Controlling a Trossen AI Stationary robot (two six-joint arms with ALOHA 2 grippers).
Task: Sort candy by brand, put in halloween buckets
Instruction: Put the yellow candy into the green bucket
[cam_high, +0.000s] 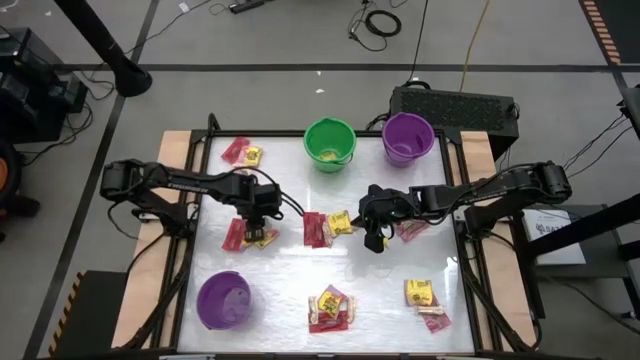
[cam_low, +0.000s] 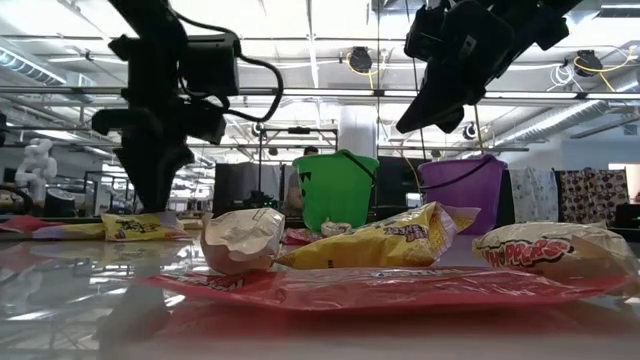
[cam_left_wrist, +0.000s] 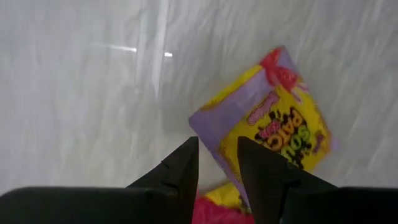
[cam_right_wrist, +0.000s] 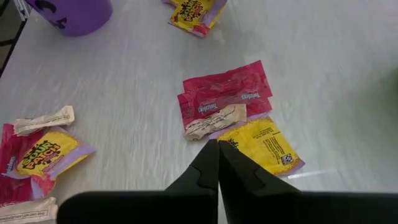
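My left gripper (cam_high: 256, 214) points straight down over a small heap of candy (cam_high: 246, 236) at the table's left middle. It is open, and in the left wrist view its fingers (cam_left_wrist: 186, 169) stand on either side of the corner of a yellow and purple packet (cam_left_wrist: 273, 127), above a red packet (cam_left_wrist: 214, 211). My right gripper (cam_high: 375, 238) hangs shut above the table's middle and holds nothing. Just ahead of it lie red packets (cam_right_wrist: 224, 93), a tan piece (cam_right_wrist: 214, 121) and a yellow packet (cam_right_wrist: 264, 144). A green bucket (cam_high: 329, 143) and a purple bucket (cam_high: 407, 137) stand at the far edge. Another purple bucket (cam_high: 222, 300) stands near left.
More candy lies in heaps at the far left (cam_high: 242, 153), near middle (cam_high: 330, 308), near right (cam_high: 425, 300) and under my right arm (cam_high: 410, 230). Wooden boards flank the white table top (cam_high: 290, 270). A black case (cam_high: 455, 108) sits behind the far purple bucket.
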